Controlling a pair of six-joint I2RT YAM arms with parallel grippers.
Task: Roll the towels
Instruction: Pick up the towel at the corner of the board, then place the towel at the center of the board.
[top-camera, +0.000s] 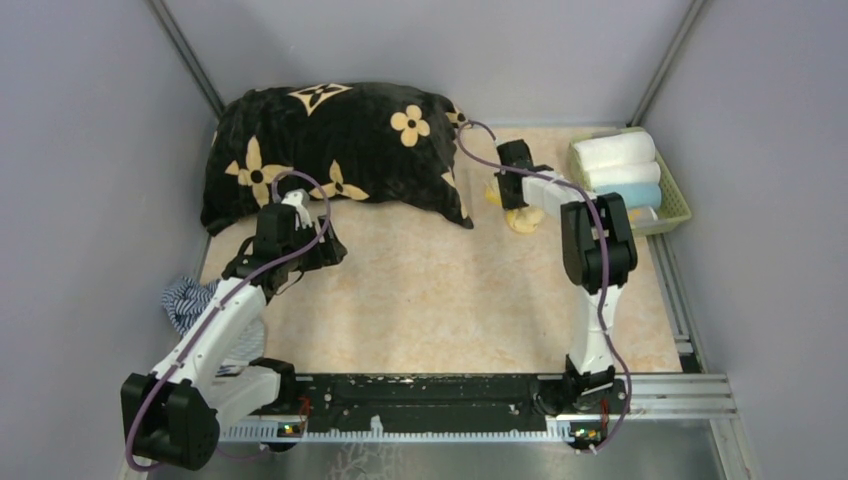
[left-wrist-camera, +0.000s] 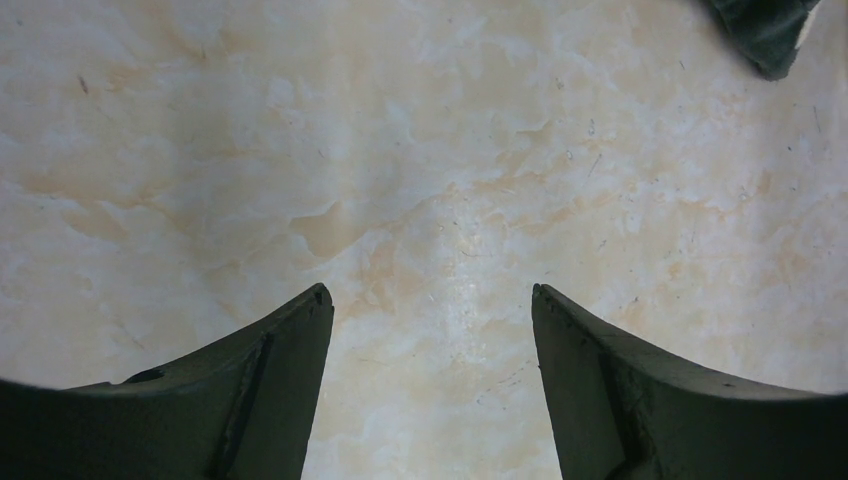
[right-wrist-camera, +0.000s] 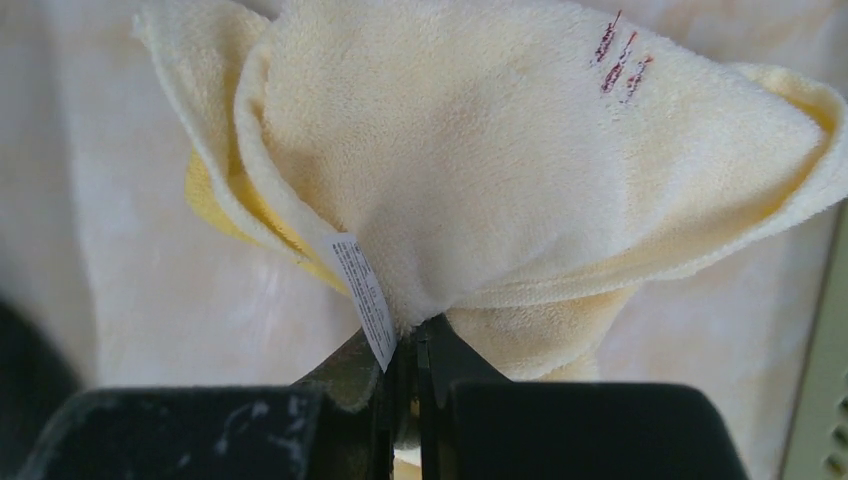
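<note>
A pale yellow towel (right-wrist-camera: 470, 150) with a white label (right-wrist-camera: 362, 295) bunches up in front of my right gripper (right-wrist-camera: 412, 335), whose jaws are shut on a pinch of its cloth. From above, this yellow towel (top-camera: 527, 218) lies on the table between the cushion's corner and the basket, mostly hidden beneath the right gripper (top-camera: 513, 200). My left gripper (left-wrist-camera: 430, 295) is open over bare marbled tabletop with nothing between its fingers. In the top view the left gripper (top-camera: 318, 248) hangs just in front of the cushion's near edge. Rolled towels, two white (top-camera: 620, 152) and one light blue (top-camera: 635, 195), lie in the basket.
A big black cushion (top-camera: 340, 150) with cream flowers fills the back left; its corner (left-wrist-camera: 765, 30) shows in the left wrist view. A green basket (top-camera: 680, 205) stands at the back right, its rim (right-wrist-camera: 825, 400) close beside the yellow towel. A striped cloth (top-camera: 190, 300) lies at the left edge.
</note>
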